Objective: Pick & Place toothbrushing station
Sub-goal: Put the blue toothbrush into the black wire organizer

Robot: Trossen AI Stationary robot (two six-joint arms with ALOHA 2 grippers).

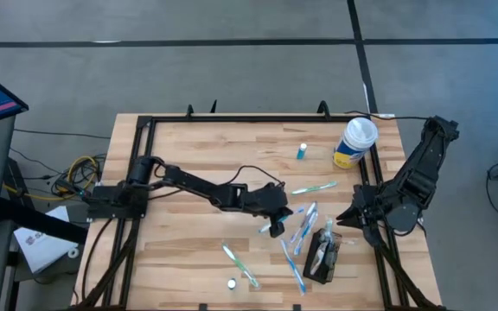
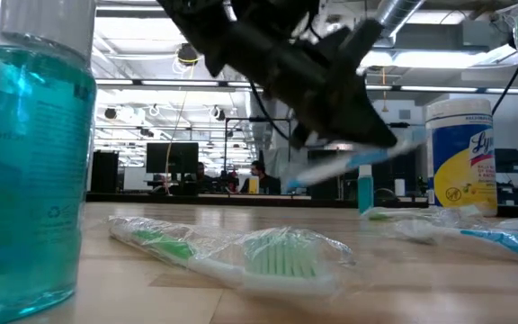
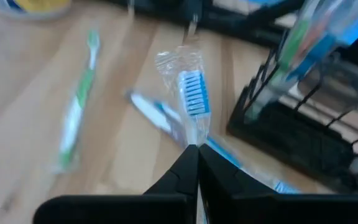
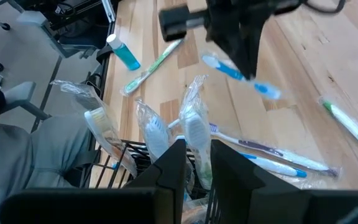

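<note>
Wooden table (image 1: 188,155) — left end effector (image 1: 277,226) clenched on blue toothbrush (image 4: 238,74), lifted.

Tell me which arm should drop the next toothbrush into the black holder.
Left, probably. The left gripper is shut on a blue wrapped toothbrush, lifted off the table beside the black holder. The right gripper hovers over the holder, carrying nothing.

The toothbrushing station (image 1: 322,257) is a small black wire-mesh box; it stands upright on the tabletop (image 1: 197,164) near the front right; several plastic-wrapped toothbrushes (image 4: 194,134) stand inside it, heads up.
</note>
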